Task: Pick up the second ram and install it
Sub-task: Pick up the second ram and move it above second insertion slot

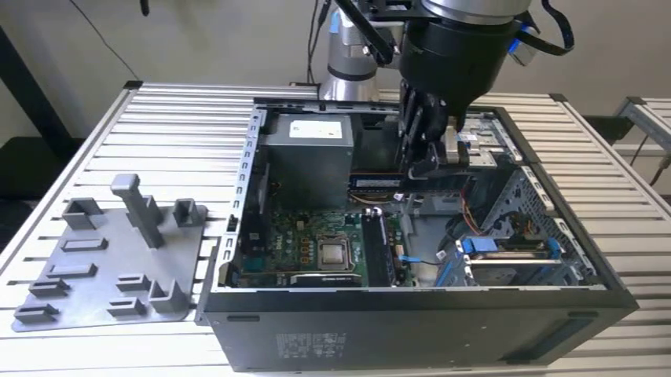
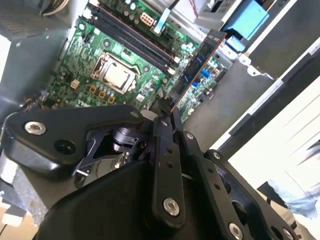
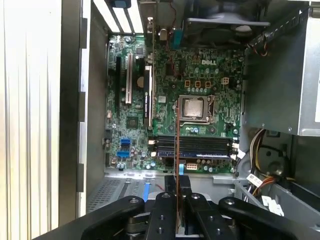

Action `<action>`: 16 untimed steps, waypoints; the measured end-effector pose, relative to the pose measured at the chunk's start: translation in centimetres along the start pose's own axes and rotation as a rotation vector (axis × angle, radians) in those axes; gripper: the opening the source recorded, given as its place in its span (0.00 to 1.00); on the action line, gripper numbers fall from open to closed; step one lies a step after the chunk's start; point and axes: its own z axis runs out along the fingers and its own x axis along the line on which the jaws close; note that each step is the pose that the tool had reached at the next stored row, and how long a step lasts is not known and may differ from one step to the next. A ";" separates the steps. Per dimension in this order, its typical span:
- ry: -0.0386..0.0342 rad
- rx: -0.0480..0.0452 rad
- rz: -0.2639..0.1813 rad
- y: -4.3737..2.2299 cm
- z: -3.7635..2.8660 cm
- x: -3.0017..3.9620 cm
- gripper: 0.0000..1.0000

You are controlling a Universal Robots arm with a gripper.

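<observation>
1. Gripping the second ram by its flat faces, the gripper has its jaws clamped on the stick near its middle, and the rest of the board juts out past the fingertips; I judge this hold is meant to leave the long contact edge free to meet a slot
2. In the first wrist view the stick shows edge-on as a thin line crossing the long black memory slots; it hangs above the motherboard, apart from it and running across the slots, not along them, so I take it to be carried and not seated
3. The arm reaches down into the open computer case, which lies on its side, I judge so that the board faces up
4. Counted: one stick in the jaws, one processor socket, one power supply box, and one grey holder plate on the slatted table just beside the case; how many slots the bank has I cannot tell
</observation>
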 end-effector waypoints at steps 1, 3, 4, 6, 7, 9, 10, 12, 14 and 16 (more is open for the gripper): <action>0.0000 0.0000 0.000 -0.01 0.00 -0.01 0.14; 0.0001 0.0000 0.000 -0.02 0.00 -0.37 0.14; -0.0001 0.0000 0.000 -0.03 0.01 -0.68 0.14; -0.0001 0.0000 0.000 -0.03 0.03 -1.29 0.14; -0.0001 0.0001 0.000 -0.04 0.04 -1.59 0.14; -0.0001 0.0000 0.000 -0.05 0.07 -2.20 0.14; -0.0001 0.0000 0.000 -0.05 0.09 -2.52 0.14; 0.0000 0.0000 0.000 -0.07 0.11 -3.16 0.14; -0.0001 0.0000 0.000 -0.07 0.15 -3.84 0.14; 0.0000 0.0000 0.000 -0.09 0.18 -4.49 0.14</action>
